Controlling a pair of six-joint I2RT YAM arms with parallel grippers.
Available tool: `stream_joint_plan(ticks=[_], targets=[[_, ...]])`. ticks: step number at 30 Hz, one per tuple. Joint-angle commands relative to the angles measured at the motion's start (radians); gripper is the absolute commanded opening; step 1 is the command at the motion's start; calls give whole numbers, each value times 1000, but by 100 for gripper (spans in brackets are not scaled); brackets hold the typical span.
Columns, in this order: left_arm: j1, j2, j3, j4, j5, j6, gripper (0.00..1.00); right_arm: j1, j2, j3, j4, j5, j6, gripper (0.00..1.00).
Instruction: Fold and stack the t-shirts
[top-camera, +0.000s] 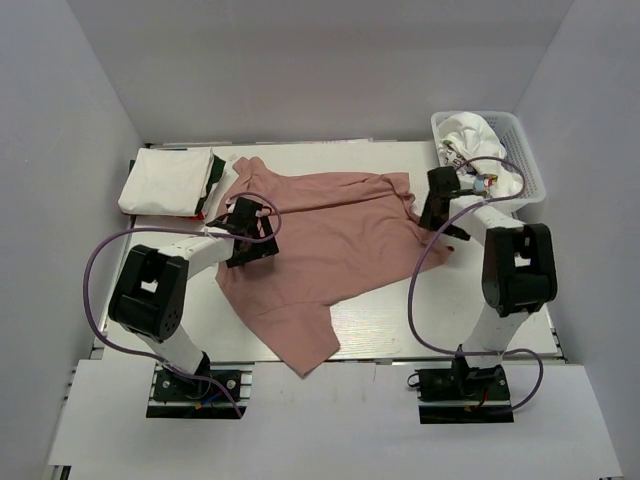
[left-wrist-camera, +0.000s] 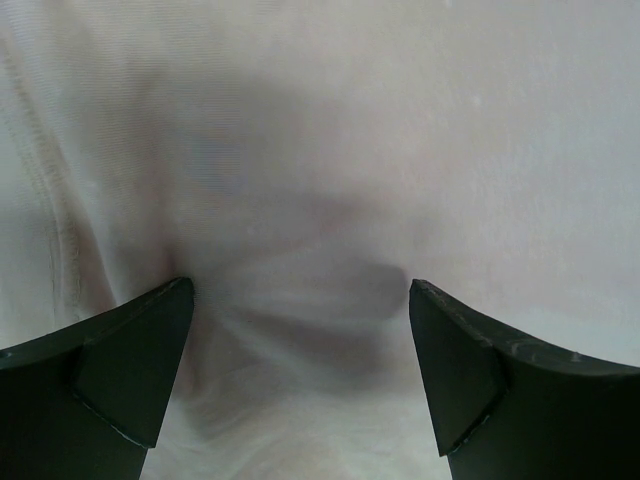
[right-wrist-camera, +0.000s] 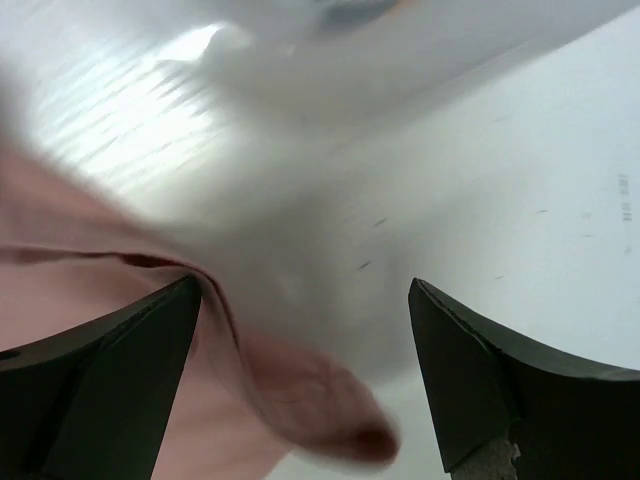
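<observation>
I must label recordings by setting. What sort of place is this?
Probably a robotics lab test cell: a left arm and right arm bolted to a white table, white walls around it, a pink t-shirt spread out.

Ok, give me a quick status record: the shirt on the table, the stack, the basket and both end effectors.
pink t-shirt: spread unfolded in the middle, wrinkled
folded stack: white on top, far left corner
basket: far right, white shirts inside
left end effector: open, low over the shirt's left side
right end effector: open, over the right sleeve, holding nothing
</observation>
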Motion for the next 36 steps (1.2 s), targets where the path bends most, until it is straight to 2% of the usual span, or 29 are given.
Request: stream_joint_plan(ticks=[1,4,6,7,8,12,13,14,20,27,33,36], targets=[[19,10,-37,-92,-100,-44,99,-115,43,91,-60,76,157,90],[19,-4,-37,-92,-119,-44,99,-132,10,95,-99,60,156,90],[19,-44,-28,-92,-120,-44,99,-123,-35,46,-62,-7,114,90],[19,-56,-28,-104,-120,-33,99,-117,-108,29,-44,-41,41,90],[7,-70,-14,-104,-120,-18,99,-104,-137,-22,-9,-151,22,90],[-2,-148,11,-104,-84,23,99,-34,-309,-146,136,-319,-68,90],[10,-190,20,-72,-65,45,99,1,-320,-171,175,-399,-94,90],[10,-191,20,-72,-64,45,99,2,-320,-171,176,-414,-94,90],[19,-176,107,-50,-80,70,99,69,-164,-106,237,-469,-100,90],[30,-55,127,51,-20,19,99,103,115,134,171,-406,-96,90],[30,41,134,37,-52,8,99,103,181,96,237,-484,-36,90],[30,51,91,63,-20,-1,99,103,151,14,252,-459,-10,90]])
